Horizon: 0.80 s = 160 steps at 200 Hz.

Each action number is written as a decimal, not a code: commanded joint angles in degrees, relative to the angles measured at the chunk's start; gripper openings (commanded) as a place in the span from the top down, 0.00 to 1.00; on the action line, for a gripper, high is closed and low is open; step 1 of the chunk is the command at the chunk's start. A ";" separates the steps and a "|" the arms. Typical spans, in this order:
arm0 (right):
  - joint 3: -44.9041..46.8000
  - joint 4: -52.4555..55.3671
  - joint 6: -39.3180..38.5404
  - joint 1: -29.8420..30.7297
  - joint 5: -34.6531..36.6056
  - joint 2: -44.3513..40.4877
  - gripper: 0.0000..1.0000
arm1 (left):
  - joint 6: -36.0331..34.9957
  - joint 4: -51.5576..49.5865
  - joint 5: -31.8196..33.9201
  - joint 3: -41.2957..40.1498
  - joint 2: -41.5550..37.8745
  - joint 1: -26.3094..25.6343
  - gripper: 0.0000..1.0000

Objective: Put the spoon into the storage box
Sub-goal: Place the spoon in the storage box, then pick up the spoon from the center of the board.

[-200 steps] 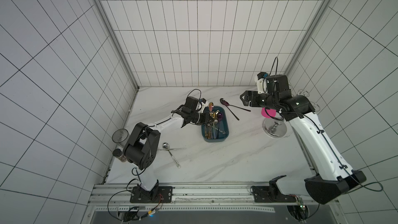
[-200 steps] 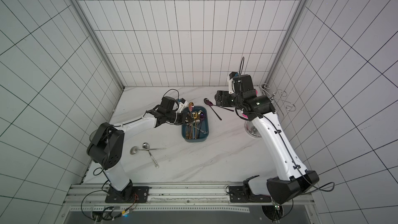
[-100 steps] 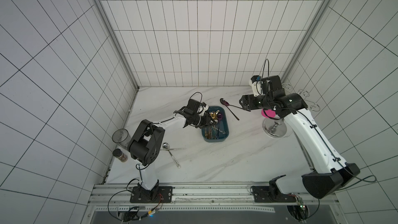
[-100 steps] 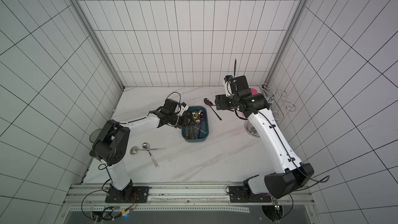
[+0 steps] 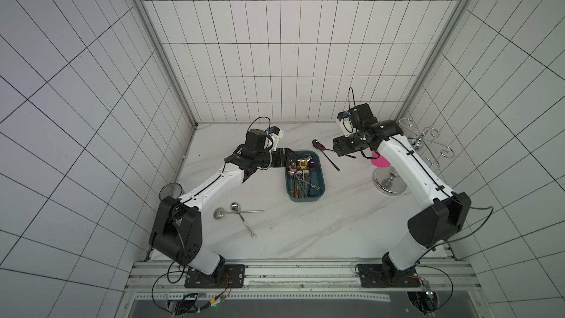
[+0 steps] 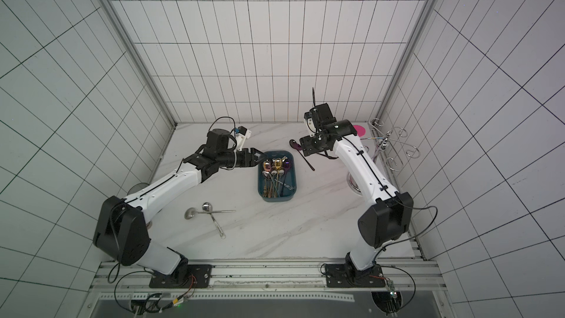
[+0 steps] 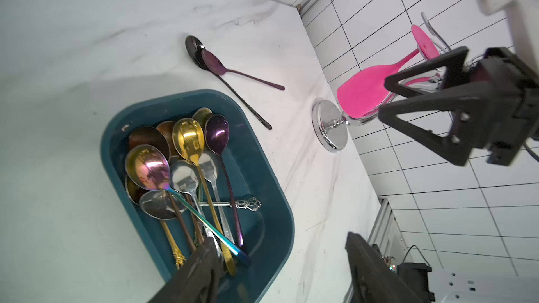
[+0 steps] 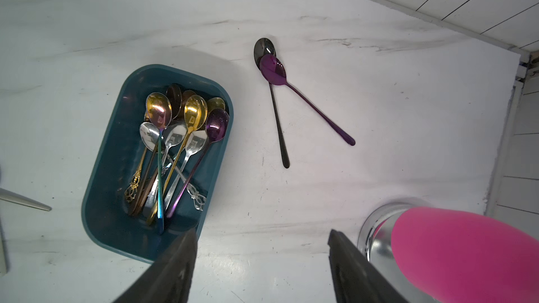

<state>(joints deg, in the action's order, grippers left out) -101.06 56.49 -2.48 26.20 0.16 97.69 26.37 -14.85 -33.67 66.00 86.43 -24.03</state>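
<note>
Spoons [image 7: 188, 138] in storage box [image 7: 262, 176] (pair [image 7: 213, 64] beside)

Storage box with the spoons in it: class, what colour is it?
The storage box is dark teal, clearest in the right wrist view.

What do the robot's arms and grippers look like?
The left arm and the right arm are both made of white tube-shaped links with chunky black joints. Thin black cables run along them. The left gripper and right gripper are black, each with two fingers shaped like open triangles. A white camera box sits by each wrist.
</note>
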 commanded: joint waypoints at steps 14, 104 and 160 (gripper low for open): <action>-6.92 3.55 -4.14 -0.44 4.62 8.12 0.29 | -3.67 1.14 1.17 -3.00 -4.54 5.22 0.20; -25.02 6.75 -4.94 -3.81 5.81 30.47 0.27 | -5.72 2.38 -1.24 -7.19 -12.84 22.45 0.04; -30.51 5.51 -6.36 -7.28 4.38 38.14 0.26 | -5.63 2.72 -0.98 -7.35 -13.22 25.77 0.03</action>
<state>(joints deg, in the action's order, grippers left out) -128.22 61.19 -7.46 20.34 5.19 132.79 21.04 -13.78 -34.15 58.96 74.06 0.78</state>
